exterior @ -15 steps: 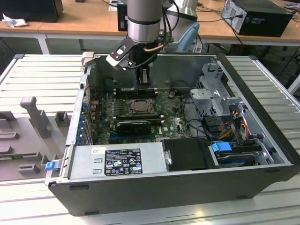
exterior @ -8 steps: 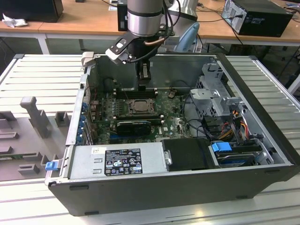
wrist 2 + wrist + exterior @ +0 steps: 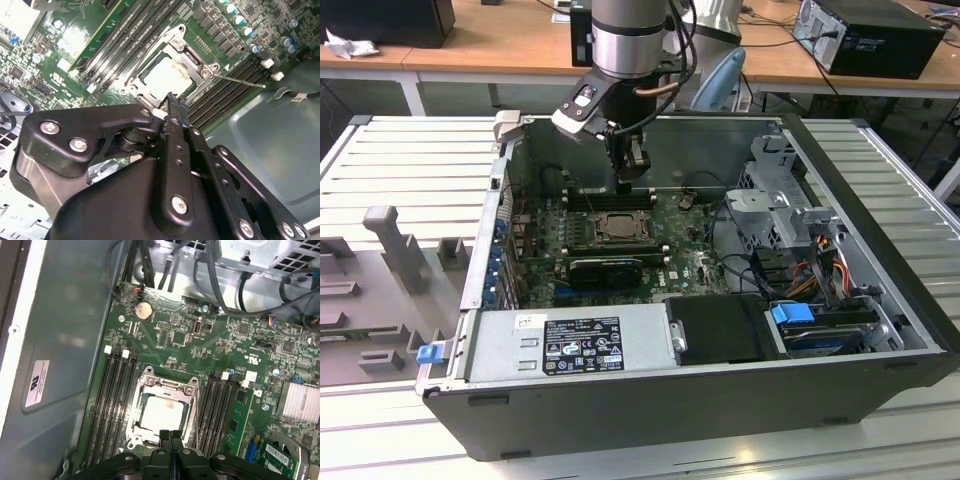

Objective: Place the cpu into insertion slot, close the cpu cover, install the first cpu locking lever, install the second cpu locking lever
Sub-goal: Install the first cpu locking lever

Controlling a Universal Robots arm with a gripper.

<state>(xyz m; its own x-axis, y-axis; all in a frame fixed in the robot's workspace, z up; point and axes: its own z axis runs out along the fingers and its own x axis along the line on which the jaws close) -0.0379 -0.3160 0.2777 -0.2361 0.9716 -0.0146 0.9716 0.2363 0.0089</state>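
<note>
nearest me in the exterior view sits the power supply (image 3: 570,340), with a blue-tabbed drive bay (image 3: 795,315) to the exterior view's right. farther in, mid-board, is the insertion slot (image 3: 592,228). in both wrist views the cpu (image 3: 161,412) lies in it, pale and square, and the cpu cover (image 3: 167,385) looks lowered around it. the gripper (image 3: 171,435) hangs just over one edge of the slot, jaws pressed together with nothing between them. a thin locking lever (image 3: 242,81) sticks out loose across the memory slots (image 3: 225,95), so i judge it unlatched.

what worries me: a closed tip could slide off that wire rod and scrape the board or clip the memory slots. pushing on a cover that isn't seated could stress the cpu.

the gripper body hides one edge of the slot. i cannot make out the other lever, or whether the cover sits flat.
</note>
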